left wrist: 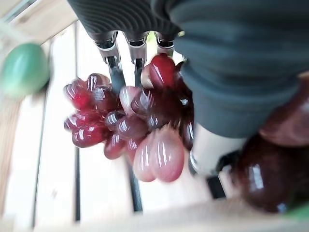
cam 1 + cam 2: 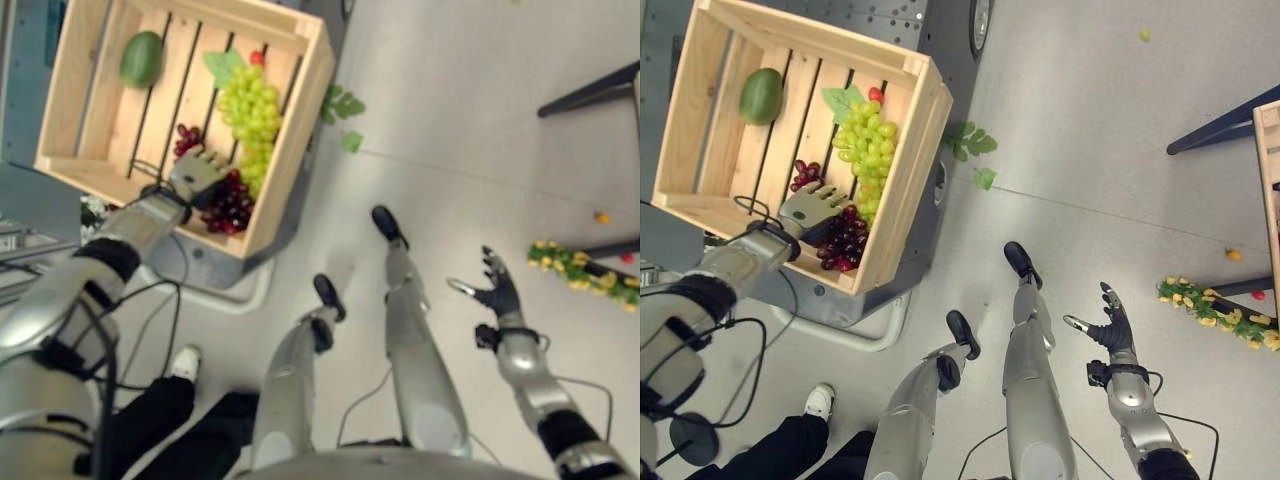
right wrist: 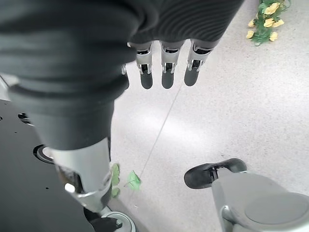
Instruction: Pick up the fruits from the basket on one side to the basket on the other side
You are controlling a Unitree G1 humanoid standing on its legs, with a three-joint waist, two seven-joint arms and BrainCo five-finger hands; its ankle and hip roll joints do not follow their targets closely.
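My left hand [image 2: 812, 212] is reaching down into the wooden crate [image 2: 902, 205], its silver, dark-tipped fingers [image 1: 115, 72] curling into a bunch of dark red grapes [image 2: 842, 243]; in the left wrist view the grapes [image 1: 140, 130] are showing as glossy, rounded and oval beads, deep wine to pale pink, pressing against my fingers and thumb, so the hand is closing on the cluster. The bunch is lying in the crate, on pale slatted boards with dark gaps between them; a larger cluster of red grapes [image 2: 803, 174] is sitting in the near corner, just outside my thumb. Beyond it a long bunch of light green grapes [image 2: 869, 148] with a flat green leaf [image 2: 839, 100] is stretching along the slats, and a smooth green oval fruit [image 2: 760, 96] is resting at the far corner, well apart. My right hand [image 2: 1108, 327] is hanging over the speckled grey floor [image 2: 1090, 180], palm down, fingers [image 3: 166, 72] straight and spread, holding nothing; a sprig of yellow flowers [image 2: 1215, 315] is lying near it on the floor.
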